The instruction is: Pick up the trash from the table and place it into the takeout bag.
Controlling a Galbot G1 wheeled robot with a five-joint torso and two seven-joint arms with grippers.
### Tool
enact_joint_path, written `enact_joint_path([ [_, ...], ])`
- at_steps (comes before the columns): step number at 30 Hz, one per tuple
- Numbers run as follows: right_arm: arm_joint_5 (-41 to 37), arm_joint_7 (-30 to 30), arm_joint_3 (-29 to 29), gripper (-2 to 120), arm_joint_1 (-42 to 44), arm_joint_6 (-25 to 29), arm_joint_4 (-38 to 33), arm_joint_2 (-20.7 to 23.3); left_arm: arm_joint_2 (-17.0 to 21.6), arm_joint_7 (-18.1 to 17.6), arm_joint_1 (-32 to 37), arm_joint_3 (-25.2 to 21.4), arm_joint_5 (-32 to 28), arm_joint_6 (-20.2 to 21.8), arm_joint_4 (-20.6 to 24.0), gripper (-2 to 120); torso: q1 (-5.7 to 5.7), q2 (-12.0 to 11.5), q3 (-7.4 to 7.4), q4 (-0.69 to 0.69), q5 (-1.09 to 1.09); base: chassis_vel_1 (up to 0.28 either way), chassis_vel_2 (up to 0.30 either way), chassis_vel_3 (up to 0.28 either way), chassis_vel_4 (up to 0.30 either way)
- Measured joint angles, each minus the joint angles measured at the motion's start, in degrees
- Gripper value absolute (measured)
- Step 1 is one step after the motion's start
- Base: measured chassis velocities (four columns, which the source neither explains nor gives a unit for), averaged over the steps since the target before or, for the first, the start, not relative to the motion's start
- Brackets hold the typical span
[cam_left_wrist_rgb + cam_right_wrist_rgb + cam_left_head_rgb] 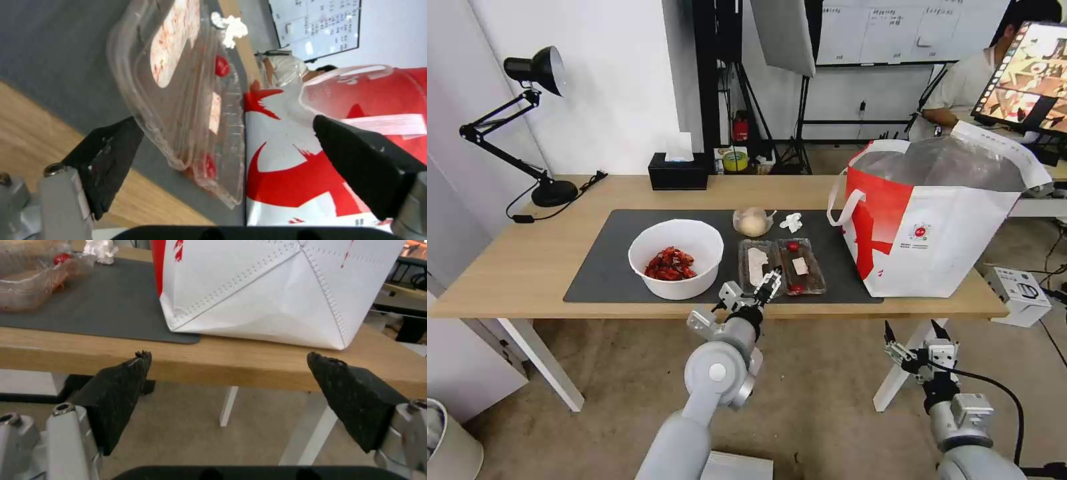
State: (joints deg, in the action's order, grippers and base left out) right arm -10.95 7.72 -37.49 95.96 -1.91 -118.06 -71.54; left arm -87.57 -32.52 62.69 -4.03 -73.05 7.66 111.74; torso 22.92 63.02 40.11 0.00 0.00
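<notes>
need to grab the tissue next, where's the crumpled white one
In the head view the crumpled tissue lies on the mat's far edge, between the bagged beige lump and the takeout bag.

You see the clear plastic clamshell box (186,100) lying flat on the dark grey mat, its near edge between the left gripper's (227,156) spread jaws; the white-and-red boxy takeout bag (311,160) stands beyond.
</notes>
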Motion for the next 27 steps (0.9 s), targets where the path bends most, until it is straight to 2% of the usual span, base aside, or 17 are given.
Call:
enact_joint_path([
  [7, 0.2, -0.09, 0.09, 91, -0.06, 0.12, -0.01, -0.65, 0.38, 1.69, -0.61, 0.65, 2.24, -0.21, 0.57, 100, 0.0, 0.0, 0.0, 0.0, 0.0, 0.0, 0.0, 0.0, 0.0],
  [14, 0.26, -0.19, 0.17, 91, -0.29, 0.18, -0.3, -1.51, 1.9, 3.1, -4.41, 4.09, 4.95, 0.13, 0.45, 100, 0.0, 0.0, 0.0, -0.01, 0.0, 0.0, 0.0, 0.0, 0.0],
  [18, 0.26, -0.19, 0.13, 91, -0.32, 0.18, -0.37, -1.59, 2.11, 3.32, -4.81, 4.48, 5.41, 0.22, 0.45, 100, 0.0, 0.0, 0.0, -0.01, 0.0, 0.0, 0.0, 0.0, 0.0],
  [25, 0.0, -0.23, -0.01, 91, -0.38, 0.18, -0.85, -1.84, 3.05, 5.95, -5.83, 6.91, 9.94, 0.87, -0.18, 100, 0.0, 0.0, 0.0, 0.0, 0.0, 0.0, 0.0, 0.0, 0.0],
  [27, -0.79, -0.3, 0.31, 91, -0.47, 0.16, -1.29, -1.84, 4.34, 7.98, -5.86, 8.52, 15.06, 1.34, -1.04, 92, 0.0, 0.0, 0.0, -0.01, 0.0, 0.0, 0.0, 0.0, 0.0],
])
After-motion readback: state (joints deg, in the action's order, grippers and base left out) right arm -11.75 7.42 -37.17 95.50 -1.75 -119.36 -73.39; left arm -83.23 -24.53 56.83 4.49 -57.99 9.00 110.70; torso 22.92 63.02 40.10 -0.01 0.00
